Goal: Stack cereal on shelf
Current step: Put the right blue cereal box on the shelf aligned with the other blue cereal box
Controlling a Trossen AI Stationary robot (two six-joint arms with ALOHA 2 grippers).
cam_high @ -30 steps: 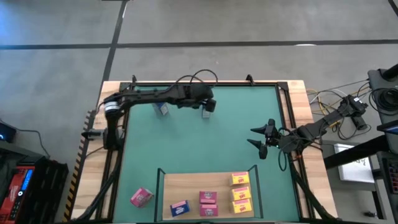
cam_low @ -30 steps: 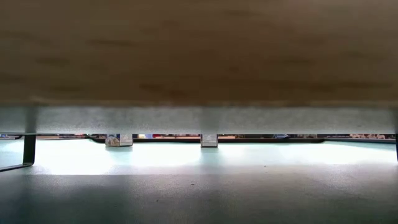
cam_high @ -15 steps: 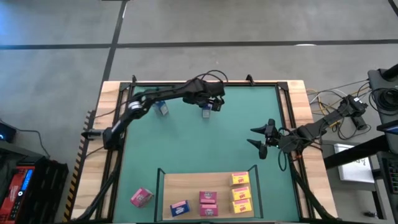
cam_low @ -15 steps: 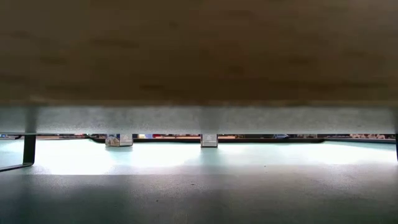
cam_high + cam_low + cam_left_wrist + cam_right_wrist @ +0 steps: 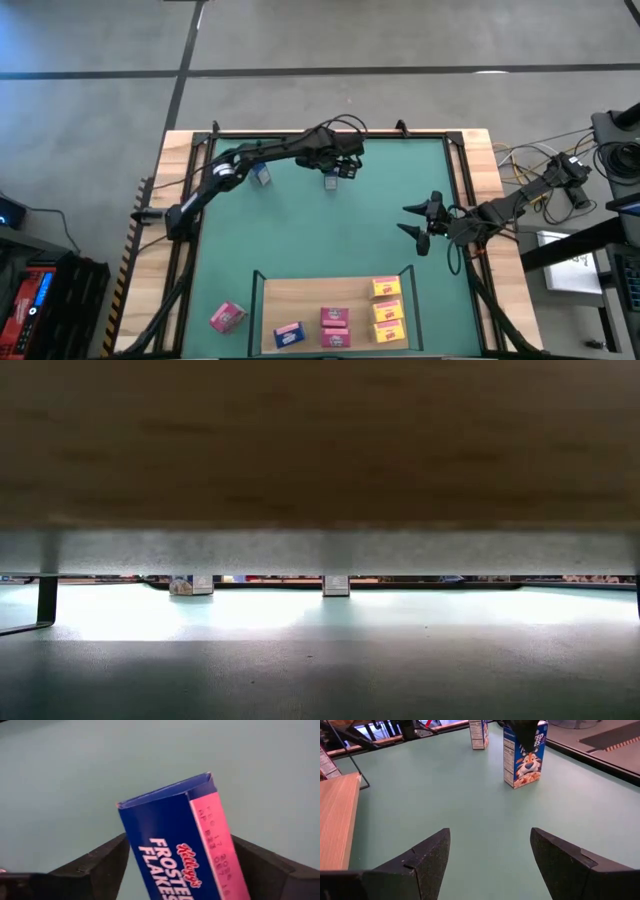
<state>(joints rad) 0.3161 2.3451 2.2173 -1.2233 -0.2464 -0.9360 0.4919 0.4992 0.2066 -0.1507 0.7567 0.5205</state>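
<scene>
A blue cereal box (image 5: 332,181) stands upright on the green mat near the far edge, and my left gripper (image 5: 341,170) comes down over its top (image 5: 524,726) and is closing on it. A second blue box (image 5: 262,176) stands to its left. The shelf (image 5: 300,298) lies at the near edge with three yellow boxes (image 5: 388,310), two pink boxes (image 5: 335,327) and a blue one (image 5: 288,334) on it. A pink box (image 5: 227,317) lies on the mat left of the shelf. My right gripper (image 5: 418,226) waits open at the mat's right side. My left gripper has the blue box's upper part between its two fingers. One finger lies beside the pink narrow side (image 5: 226,845) and the other beside the opposite edge (image 5: 126,851). The fingers come from above, pointing steeply down. The box stands upright, its bottom on the mat (image 5: 520,784).
Dark metal rails run along the mat's far and side edges (image 5: 330,135). The shelf's thin posts (image 5: 256,285) rise at its corners. Open green mat (image 5: 320,235) lies between the far boxes and the shelf. Cables and gear sit off the table's right (image 5: 560,180).
My left arm has reached a little toward the table's right, its elbow rising, and the gripper has tipped more steeply downward and sunk over the blue box. The box has stayed upright in its place.
</scene>
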